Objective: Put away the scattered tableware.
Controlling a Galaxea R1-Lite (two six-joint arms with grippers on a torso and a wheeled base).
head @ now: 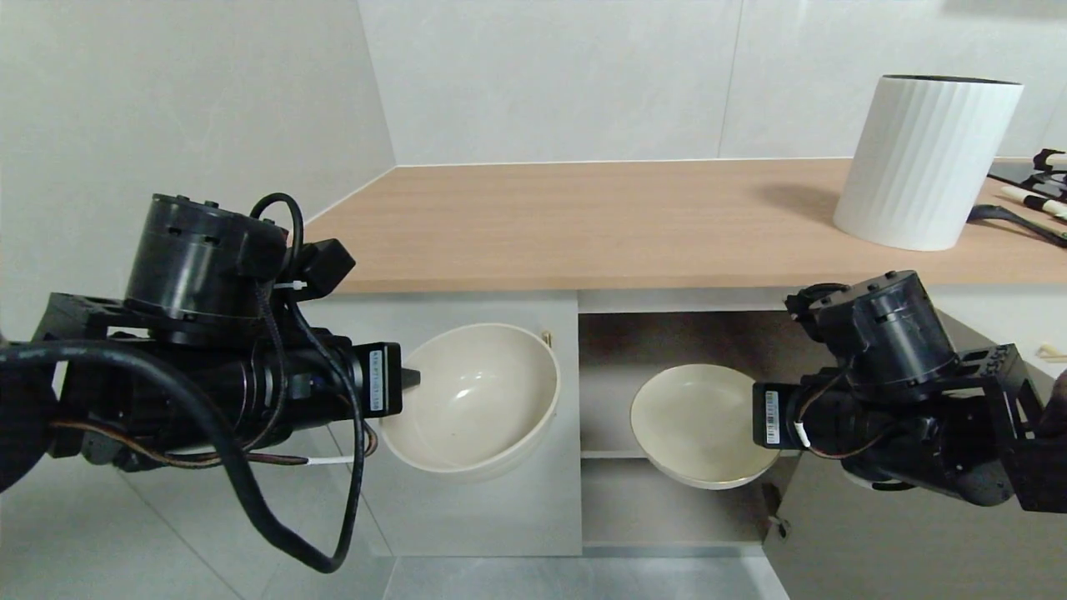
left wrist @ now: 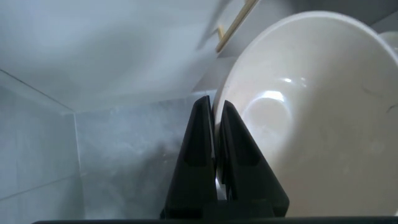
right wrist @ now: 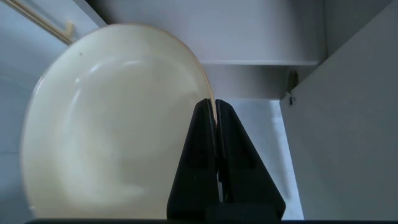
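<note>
My left gripper (head: 413, 379) is clamped on the rim of a deep glossy cream bowl (head: 479, 400). My right gripper (head: 754, 425) pinches a shallower cream bowl (head: 692, 425) by its rim, nearer the open grey cabinet (head: 608, 350) at its 3 o'clock.

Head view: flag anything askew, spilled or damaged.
Nothing spilled or broken. Both bowls hang tilted: the left bowl in the left pincer, the right bowl in the right pincer, each clamped by its rim. Utensils lie scattered on the counter.

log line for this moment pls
left gripper: shut on large bowl rim | right gripper: shut on small bowl rim | both bowls held before open cabinet under counter
</note>
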